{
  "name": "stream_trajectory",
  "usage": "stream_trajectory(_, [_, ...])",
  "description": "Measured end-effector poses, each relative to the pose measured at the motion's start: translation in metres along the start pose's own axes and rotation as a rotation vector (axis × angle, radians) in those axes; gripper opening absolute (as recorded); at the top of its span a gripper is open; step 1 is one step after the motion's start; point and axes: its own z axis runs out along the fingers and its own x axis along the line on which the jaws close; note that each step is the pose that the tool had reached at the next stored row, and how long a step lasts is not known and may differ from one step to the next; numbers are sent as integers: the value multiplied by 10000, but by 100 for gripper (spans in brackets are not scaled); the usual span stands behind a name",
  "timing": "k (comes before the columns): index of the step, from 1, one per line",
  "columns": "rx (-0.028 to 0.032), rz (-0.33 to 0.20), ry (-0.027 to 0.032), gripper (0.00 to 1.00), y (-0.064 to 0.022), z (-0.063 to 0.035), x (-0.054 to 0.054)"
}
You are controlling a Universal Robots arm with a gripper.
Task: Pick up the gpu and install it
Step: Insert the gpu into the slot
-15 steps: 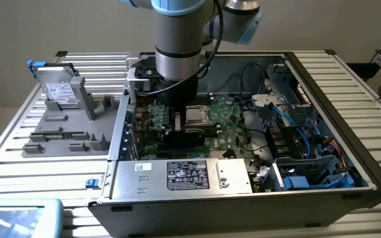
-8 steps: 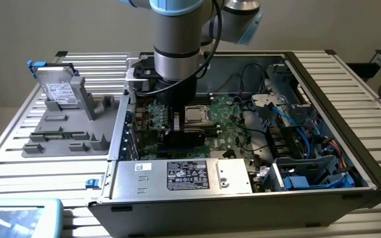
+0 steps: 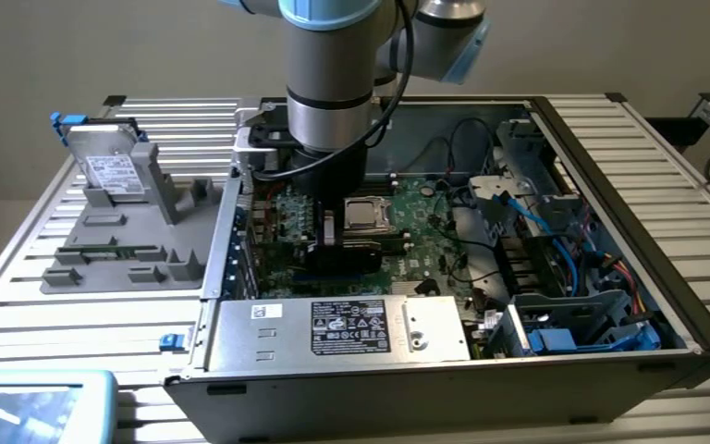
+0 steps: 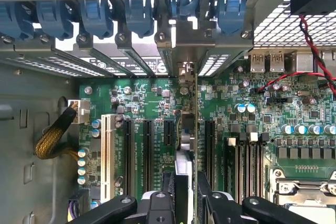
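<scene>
So we've got the arm (image 3: 328,74) reaching straight down into the open computer case (image 3: 602,277), which sits on a slatted metal surface (image 3: 59,314). In the wrist view the claw (image 4: 186,203) is pinching the gpu (image 4: 188,145) edge-on between its two black fingers (image 4: 157,208), so we see the card as a thin upright strip running away from the camera toward the back wall of the case. It stands over the green motherboard (image 4: 147,98), right in among the row of long black expansion slots (image 4: 146,150), between a short black slot on one side and a longer one on the other; its far end reaches up to the slotted metal rear panel (image 4: 131,61) with the blue clips (image 4: 94,17) above it. Whether the card's edge is fully seated in a slot we can't tell from here. In the exterior view the claw is low over the board just beside the silver processor socket (image 3: 365,215), with the power supply (image 3: 343,328) at the near side of the case. Off on the exterior view's left there's a grey holder tray (image 3: 133,250) with a silver hard drive (image 3: 108,166) standing up in it, well apart from the case interior.
</scene>
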Motion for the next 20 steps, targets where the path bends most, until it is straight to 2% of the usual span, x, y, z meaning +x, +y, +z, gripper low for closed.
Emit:
stream_trajectory(11, [5, -90, -19, 28, 0, 6, 0])
stream_trajectory(20, [8, -158, -91, 28, -1, 7, 4])
